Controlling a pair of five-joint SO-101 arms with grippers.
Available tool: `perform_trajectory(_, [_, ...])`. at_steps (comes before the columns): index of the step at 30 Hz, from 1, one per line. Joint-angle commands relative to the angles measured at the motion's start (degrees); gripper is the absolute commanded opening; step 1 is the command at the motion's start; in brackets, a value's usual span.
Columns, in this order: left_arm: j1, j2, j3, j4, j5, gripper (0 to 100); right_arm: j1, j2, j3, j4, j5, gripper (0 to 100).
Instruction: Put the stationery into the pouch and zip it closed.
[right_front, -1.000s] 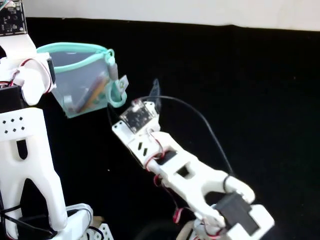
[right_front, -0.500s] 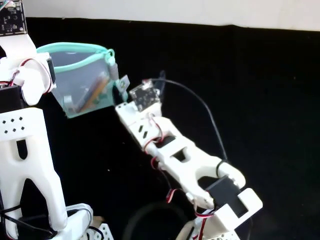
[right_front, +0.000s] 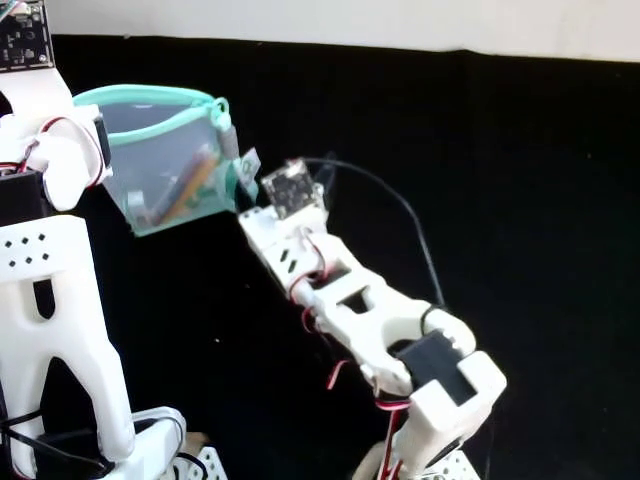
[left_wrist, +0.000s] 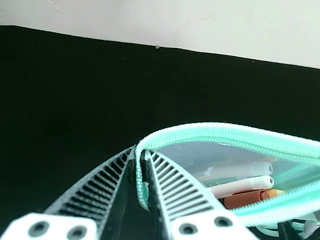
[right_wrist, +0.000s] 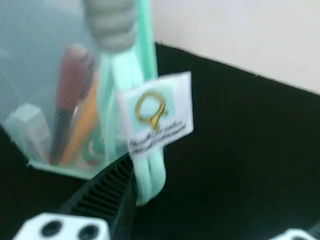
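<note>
Firstly, the left arm's (right_front: 50, 260) jaws pinch the rim end of the pouch (right_front: 165, 170), held aloft over the desk's (right_front: 500, 200) left rear corner, pens (left_wrist: 240, 182) inside. Its soft, light mesh likely sags, so the stiffer grey zip pull (right_wrist: 110, 22) looks the better hold. The right arm's (right_front: 350, 310) jaws are spread, with the teal loop (right_wrist: 150, 170) just beside 1 of them.

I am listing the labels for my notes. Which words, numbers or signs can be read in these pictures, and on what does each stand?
Tag at the zipper end of the pouch: a gold emblem above lines of print, too blurred to read.
White barrel inside the pouch: faint marks, too small to read.
No text here can be quoted as readable.
</note>
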Motion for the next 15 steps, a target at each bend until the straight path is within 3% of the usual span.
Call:
perform_trajectory(1, [0.7, 4.1, 3.2, 0.3, -0.4, 1, 1.9, 1.4, -5.7, -0.6, -0.4, 52.2])
perform_trajectory(10, [0.7, 4.1, 3.2, 0.3, -0.4, 1, 3.0, 6.1, -10.9, -0.4, -0.4, 51.5])
perform_trajectory(12, [0.7, 4.1, 3.2, 0.3, -0.4, 1, 2.9, 6.1, -10.9, -0.3, -0.4, 45.9])
perform_trajectory(15, [0.7, 4.1, 3.2, 0.3, -0.4, 1, 3.1, 6.1, -10.9, -0.3, -0.4, 26.9])
